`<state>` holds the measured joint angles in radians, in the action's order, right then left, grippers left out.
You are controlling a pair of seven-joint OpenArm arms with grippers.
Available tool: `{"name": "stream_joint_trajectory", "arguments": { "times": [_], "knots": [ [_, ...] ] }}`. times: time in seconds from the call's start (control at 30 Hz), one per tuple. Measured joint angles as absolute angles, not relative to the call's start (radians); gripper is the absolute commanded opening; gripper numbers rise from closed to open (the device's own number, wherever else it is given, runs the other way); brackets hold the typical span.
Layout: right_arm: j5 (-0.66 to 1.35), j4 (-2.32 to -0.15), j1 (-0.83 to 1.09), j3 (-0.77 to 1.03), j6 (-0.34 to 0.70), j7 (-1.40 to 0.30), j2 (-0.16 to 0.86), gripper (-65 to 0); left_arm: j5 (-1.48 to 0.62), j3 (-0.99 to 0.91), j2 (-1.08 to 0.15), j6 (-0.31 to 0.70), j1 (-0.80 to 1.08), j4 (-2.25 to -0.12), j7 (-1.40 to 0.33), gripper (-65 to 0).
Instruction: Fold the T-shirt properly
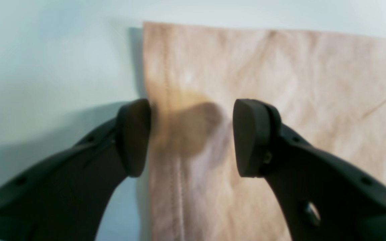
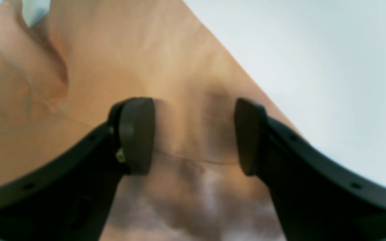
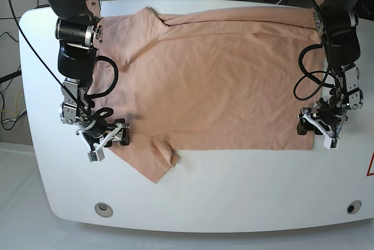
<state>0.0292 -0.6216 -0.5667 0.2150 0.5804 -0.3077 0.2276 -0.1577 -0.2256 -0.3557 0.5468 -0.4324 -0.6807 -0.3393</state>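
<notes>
White table (image 3: 234, 186): T-shirt (image 3: 222, 80) between 2 open grippers.

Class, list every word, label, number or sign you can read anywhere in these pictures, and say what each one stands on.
No readable text: none on the T-shirt or on either arm.
Red mark at the right edge of the table: cut off by the frame, unreadable.
Both wrist views: blurred, no lettering visible.

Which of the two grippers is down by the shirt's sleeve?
The right gripper, on the base view's left, is poised over the near sleeve of the T-shirt. The left gripper is at the straight hem instead.
</notes>
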Motion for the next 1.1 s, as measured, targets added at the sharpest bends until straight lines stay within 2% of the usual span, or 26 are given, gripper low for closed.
{"name": "stream_joint_trajectory", "arguments": {
  "times": [1.1],
  "knots": [
    [0.010,-0.598,-0.595,0.225,0.584,-0.337,0.221,-27.6,-0.158,-0.226,-0.358,0.551,-0.436,-0.675,-0.342,-29.0]
  ]
}}
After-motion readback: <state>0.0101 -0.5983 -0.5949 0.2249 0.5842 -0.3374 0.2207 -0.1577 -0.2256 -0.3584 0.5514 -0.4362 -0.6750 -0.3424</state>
